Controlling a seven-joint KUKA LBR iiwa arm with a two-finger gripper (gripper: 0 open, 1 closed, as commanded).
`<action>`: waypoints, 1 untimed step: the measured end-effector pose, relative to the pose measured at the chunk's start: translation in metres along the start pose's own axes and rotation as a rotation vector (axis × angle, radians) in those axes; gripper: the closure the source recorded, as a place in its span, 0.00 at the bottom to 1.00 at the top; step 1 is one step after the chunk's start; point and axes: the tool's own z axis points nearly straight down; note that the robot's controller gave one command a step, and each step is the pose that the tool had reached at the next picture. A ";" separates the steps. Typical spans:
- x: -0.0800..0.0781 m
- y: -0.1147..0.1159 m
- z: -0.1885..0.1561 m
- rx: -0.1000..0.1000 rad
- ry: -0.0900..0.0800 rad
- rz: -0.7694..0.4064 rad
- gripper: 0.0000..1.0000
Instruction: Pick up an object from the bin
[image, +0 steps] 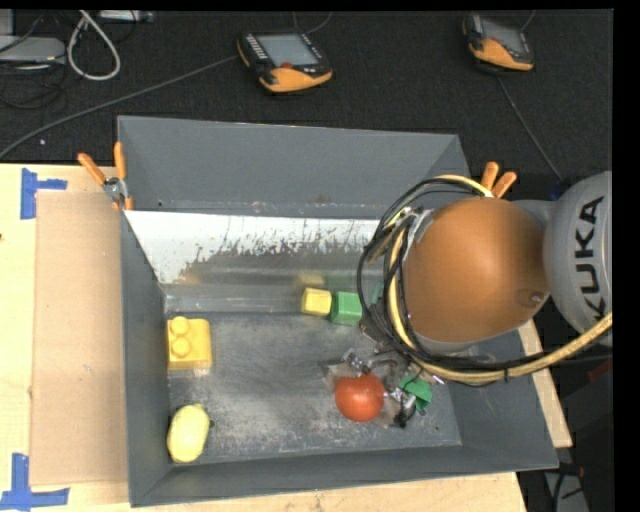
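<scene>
The gripper (382, 380) hangs low in the right of the bin (250, 200), touching or just above a red ball (357, 400) near the front wall; whether it is apart or together cannot be told. A green piece (419, 394) lies beside it
</scene>
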 end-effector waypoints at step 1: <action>-0.001 -0.001 -0.029 0.002 -0.003 0.000 1.00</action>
